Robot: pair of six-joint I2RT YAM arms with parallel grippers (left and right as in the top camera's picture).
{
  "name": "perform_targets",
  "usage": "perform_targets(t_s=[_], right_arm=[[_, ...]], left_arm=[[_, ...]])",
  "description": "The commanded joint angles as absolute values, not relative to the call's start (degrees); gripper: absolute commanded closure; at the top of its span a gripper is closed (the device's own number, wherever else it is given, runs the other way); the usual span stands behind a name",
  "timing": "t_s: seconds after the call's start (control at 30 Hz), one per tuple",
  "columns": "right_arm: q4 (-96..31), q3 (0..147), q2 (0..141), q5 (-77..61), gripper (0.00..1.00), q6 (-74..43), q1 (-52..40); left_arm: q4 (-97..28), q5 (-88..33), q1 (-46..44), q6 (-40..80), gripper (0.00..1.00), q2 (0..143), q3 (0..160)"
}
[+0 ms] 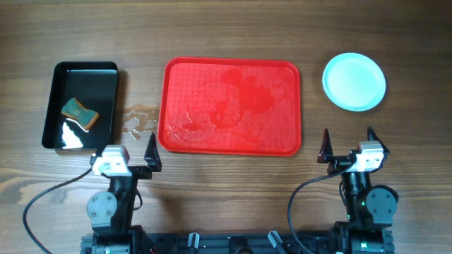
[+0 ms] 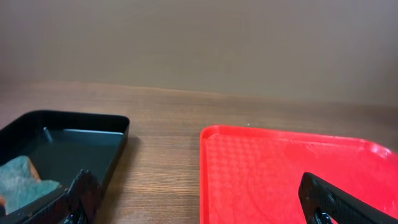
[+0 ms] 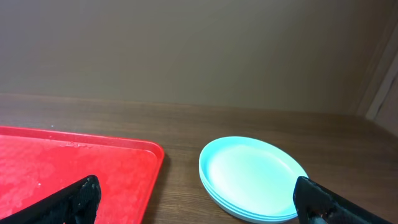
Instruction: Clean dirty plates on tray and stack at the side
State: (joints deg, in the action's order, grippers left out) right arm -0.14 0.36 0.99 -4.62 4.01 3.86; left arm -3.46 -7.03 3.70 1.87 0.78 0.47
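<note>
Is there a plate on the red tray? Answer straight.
No: the red tray holds only wet streaks, and the plates sit stacked off to its right.

The plates (image 1: 354,82) are stacked right of the tray (image 1: 272,130); left of it, a sponge (image 1: 79,113) is laid in a basin (image 1: 102,81).

A robot lab or test station: left arm (image 1: 113,201) and right arm (image 1: 367,201) stand at the near edge of a wood-grain table (image 1: 226,28), plain beige wall (image 2: 199,37) behind.
</note>
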Motion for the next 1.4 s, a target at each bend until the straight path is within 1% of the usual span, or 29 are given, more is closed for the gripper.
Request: perform_targets(t_s=[0.0, 0.67, 0.8, 1.0, 1.13, 1.37], right_arm=[[0.03, 0.32, 0.58, -3.81, 0.00, 4.49, 4.14], [0.03, 0.32, 0.58, -3.81, 0.00, 4.49, 4.14], [0.03, 0.32, 0.58, -3.81, 0.00, 4.47, 4.14], [0.03, 0.32, 0.58, -3.81, 0.00, 4.49, 4.14], [0.03, 0.32, 0.58, -3.81, 0.00, 4.47, 4.14], [0.03, 0.32, 0.58, -3.81, 0.00, 4.49, 4.14]], left_arm=[[-4.10, -6.98, 3.01, -3.33, 0.00, 0.16, 0.32], [-4.21, -4.60, 3.01, -4.23, 0.00, 0.16, 0.32], [-4.40, -0.91, 3.01, -1.21, 0.00, 0.16, 0.32], [-4.43, -0.51, 2.98, -0.71, 0.00, 0.16, 0.32], [-4.34, 1.45, 3.01, 2.04, 0.00, 0.16, 0.32], [-4.38, 0.67, 2.98, 0.40, 0.00, 0.16, 0.32]])
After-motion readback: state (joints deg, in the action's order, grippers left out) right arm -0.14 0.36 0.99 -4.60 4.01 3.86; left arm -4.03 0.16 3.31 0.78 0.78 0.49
